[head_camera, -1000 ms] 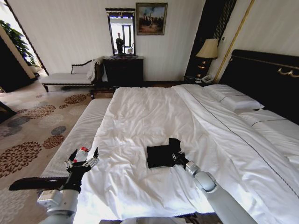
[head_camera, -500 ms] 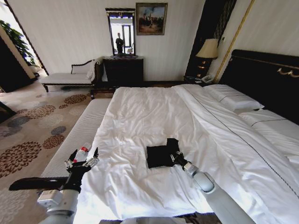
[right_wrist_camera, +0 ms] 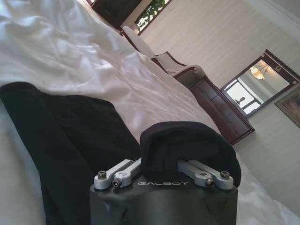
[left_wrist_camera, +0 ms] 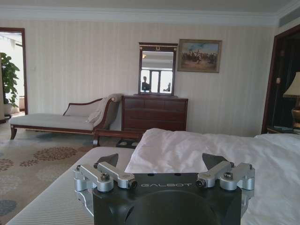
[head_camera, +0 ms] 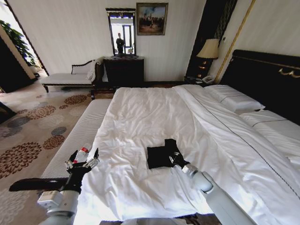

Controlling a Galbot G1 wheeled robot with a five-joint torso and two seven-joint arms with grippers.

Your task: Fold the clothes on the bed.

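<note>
Black T-shirt [head_camera: 160, 155] lies mid-bed [head_camera: 140, 112], near edge, partly folded. Right gripper [head_camera: 176, 158] clamps raised right-side fold; rest of shirt spreads left of it, long axis left-right. Left gripper [head_camera: 82, 161] idles spread wide, at bed's left edge; right arm nearer.

Overall light: soft daylight, room evenly lit.
Source: bright doorway [head_camera: 5, 18] at the far left, blown out to white.
Bed [head_camera: 140, 117]: white duvet bright, creases casting faint grey shadows.
T-shirt [head_camera: 160, 155]: near-black, folds barely readable.
Headboard [head_camera: 262, 79]: deep shadow.
Head view edges: walls bow outward.
Right wrist view: nearest fabric soft.
</note>
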